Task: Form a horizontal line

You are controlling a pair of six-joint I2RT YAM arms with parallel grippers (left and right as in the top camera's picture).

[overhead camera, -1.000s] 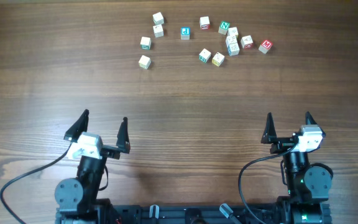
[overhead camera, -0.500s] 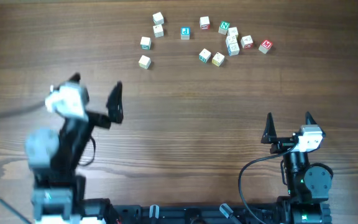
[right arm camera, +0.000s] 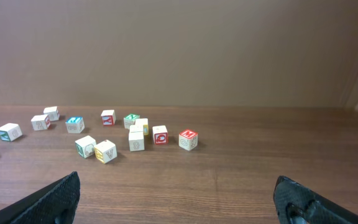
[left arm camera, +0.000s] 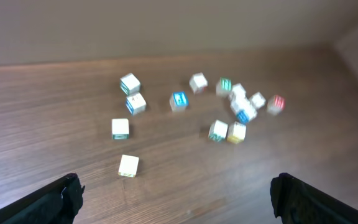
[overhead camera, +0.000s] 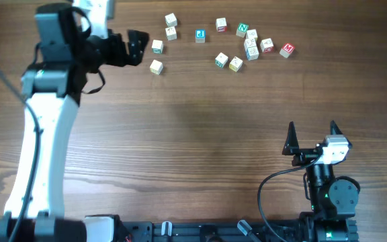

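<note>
Several small cream letter cubes lie scattered at the far side of the table, none touching in a row, so no horizontal line shows. My left gripper (overhead camera: 140, 46) is open, reaching rightward just left of a green-lettered cube (overhead camera: 156, 46) and a yellow-edged cube (overhead camera: 156, 66). In the left wrist view that yellow-edged cube (left arm camera: 128, 165) lies just ahead of the open left gripper (left arm camera: 176, 186), closer to the left finger. My right gripper (overhead camera: 312, 128) stands open near the front edge, far from the cubes, with nothing in the right gripper (right arm camera: 176, 186).
A tight cluster of cubes (overhead camera: 250, 46) lies at the far right, with a red-lettered cube (overhead camera: 287, 50) at its end. A blue-lettered cube (overhead camera: 200, 35) sits alone in the middle. The bare wooden table (overhead camera: 200, 134) stretches between the cubes and the arm bases.
The left arm has swung from the front edge up to the far left, bringing its open gripper beside the leftmost cubes. The right arm and the cubes have not moved.
</note>
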